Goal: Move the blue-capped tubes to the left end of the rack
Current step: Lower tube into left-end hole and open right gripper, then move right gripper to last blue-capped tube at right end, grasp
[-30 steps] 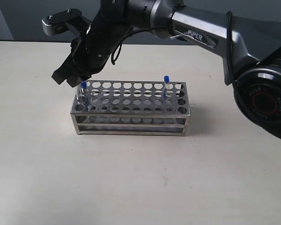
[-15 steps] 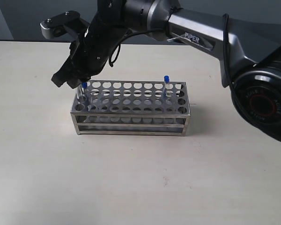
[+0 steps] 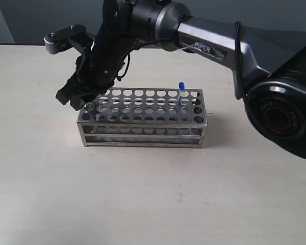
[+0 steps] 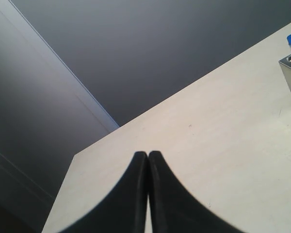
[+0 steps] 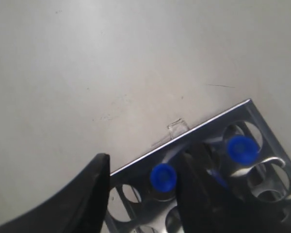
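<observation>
Blue-capped tubes [image 5: 241,149] are partly moved. Over the left end of the rack [image 3: 143,137], the right claw [image 3: 75,99] has just spread open, leaving the freed tube [image 5: 163,177] seated there beside another. One stray tube [image 3: 181,87] waits at the right end.

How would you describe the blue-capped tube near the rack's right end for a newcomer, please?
Find the steel rack on the pale table. Near its right end a slim clear tube rises above the top plate. Blue-capped, it stands alone among empty holes, the only tube at that end.
</observation>
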Tool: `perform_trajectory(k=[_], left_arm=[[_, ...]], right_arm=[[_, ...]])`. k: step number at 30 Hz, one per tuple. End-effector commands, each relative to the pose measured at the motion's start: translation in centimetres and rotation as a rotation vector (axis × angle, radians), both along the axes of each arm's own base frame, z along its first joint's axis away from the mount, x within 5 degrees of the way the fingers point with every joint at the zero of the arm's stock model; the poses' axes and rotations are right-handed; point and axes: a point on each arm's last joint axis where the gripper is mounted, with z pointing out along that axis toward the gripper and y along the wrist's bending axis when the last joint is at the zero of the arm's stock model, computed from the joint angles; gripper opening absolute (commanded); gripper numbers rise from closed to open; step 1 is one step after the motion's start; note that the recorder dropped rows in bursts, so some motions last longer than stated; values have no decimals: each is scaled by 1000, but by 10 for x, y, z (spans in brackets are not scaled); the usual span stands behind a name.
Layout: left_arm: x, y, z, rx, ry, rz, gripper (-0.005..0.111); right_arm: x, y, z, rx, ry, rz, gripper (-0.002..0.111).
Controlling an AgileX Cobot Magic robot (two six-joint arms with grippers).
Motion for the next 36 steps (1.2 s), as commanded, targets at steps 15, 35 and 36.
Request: perform_trajectory(k=[15, 35, 36], left_arm=[[0, 0, 2, -3, -5, -3, 1], [0, 0, 2, -3, -5, -3, 1], [0, 0, 2, -3, -5, -3, 1]], right_arm=[[3, -65, 95, -190, -165, -163, 39], [59, -143, 53, -331, -36, -401, 39], [59, -144, 51, -340, -36, -400, 39]])
